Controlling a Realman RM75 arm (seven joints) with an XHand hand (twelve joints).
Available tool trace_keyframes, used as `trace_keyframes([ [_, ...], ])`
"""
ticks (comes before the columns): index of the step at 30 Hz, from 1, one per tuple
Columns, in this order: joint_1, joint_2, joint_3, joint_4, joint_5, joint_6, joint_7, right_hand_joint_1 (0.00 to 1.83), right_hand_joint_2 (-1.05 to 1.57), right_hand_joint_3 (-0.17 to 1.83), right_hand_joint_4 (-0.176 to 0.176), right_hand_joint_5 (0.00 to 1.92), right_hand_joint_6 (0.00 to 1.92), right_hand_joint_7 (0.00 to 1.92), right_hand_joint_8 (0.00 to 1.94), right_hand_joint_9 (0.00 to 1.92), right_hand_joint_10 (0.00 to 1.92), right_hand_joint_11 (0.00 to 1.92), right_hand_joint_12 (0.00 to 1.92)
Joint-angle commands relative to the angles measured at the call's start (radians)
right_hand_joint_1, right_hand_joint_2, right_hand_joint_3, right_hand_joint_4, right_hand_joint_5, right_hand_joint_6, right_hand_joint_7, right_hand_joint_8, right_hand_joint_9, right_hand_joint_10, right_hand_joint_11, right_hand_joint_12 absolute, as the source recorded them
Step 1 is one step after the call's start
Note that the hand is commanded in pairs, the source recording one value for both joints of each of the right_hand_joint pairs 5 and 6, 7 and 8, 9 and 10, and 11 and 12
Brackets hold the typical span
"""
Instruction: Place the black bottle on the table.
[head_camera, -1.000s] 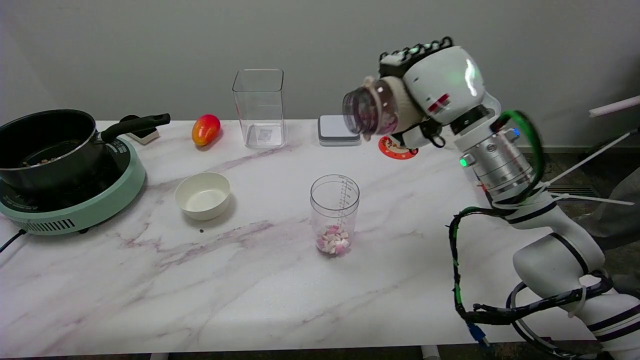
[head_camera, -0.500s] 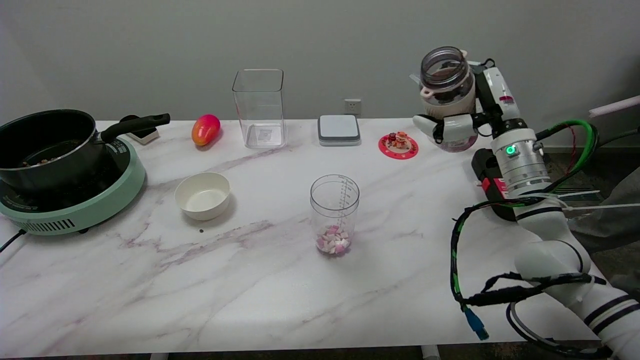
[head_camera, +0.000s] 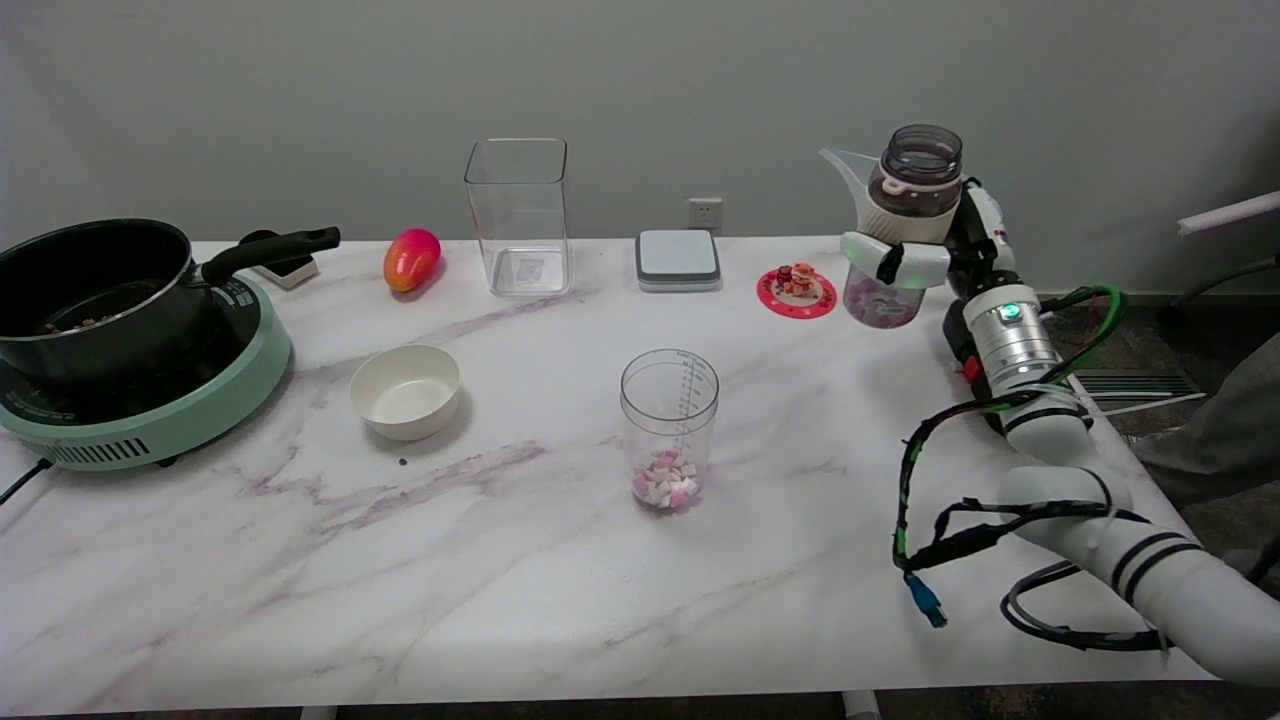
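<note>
1. A red coaster (head_camera: 796, 294) carrying small figurines is lying just left of the black bottle (head_camera: 898, 235), and a grey-topped box (head_camera: 678, 260) is sitting further left along the back edge of the counter (head_camera: 520, 570).
2. A clear measuring cup (head_camera: 669, 428) with pink and white cubes in its bottom is standing mid-counter, well apart from the bottle. A white bowl (head_camera: 405, 390), a tall clear container (head_camera: 518, 216), a mango (head_camera: 411, 258) and a black pot (head_camera: 95, 290) on a green cooker (head_camera: 170, 420) are occupying the left half.
3. The marble in front and to the right of the cup is lying bare up to the near edge; the counter's right edge is running close beside my forearm.
4. My robot hand (head_camera: 925, 258) is wrapping its fingers around the bottle, holding it upright at the far right corner, its open mouth facing up. I cannot tell whether its base is touching the counter.
</note>
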Motion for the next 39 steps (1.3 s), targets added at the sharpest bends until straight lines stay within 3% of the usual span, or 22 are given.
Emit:
trace_keyframes([
  [1, 0.239, -0.126, -0.131, -0.401, -0.231, 0.206, 0.435, 1.54, 0.42, 0.98, 0.0, 0.99, 0.99, 1.32, 1.32, 1.26, 1.26, 1.07, 1.07],
  [8, 0.22, -0.197, -0.125, -0.399, -0.25, 0.303, 0.33, 1.53, 0.54, 0.88, 0.0, 1.02, 1.02, 1.35, 1.35, 1.3, 1.3, 1.11, 1.11],
  [25, 0.169, -0.206, -0.133, -0.403, -0.267, 0.359, 0.019, 1.52, 0.6, 0.84, 0.0, 1.05, 1.05, 1.37, 1.37, 1.31, 1.31, 1.13, 1.13],
  [39, 0.208, -0.23, -0.132, -0.517, -0.264, 0.31, 0.095, 1.51, 0.59, 0.83, 0.0, 1.05, 1.05, 1.37, 1.37, 1.3, 1.3, 1.13, 1.13],
])
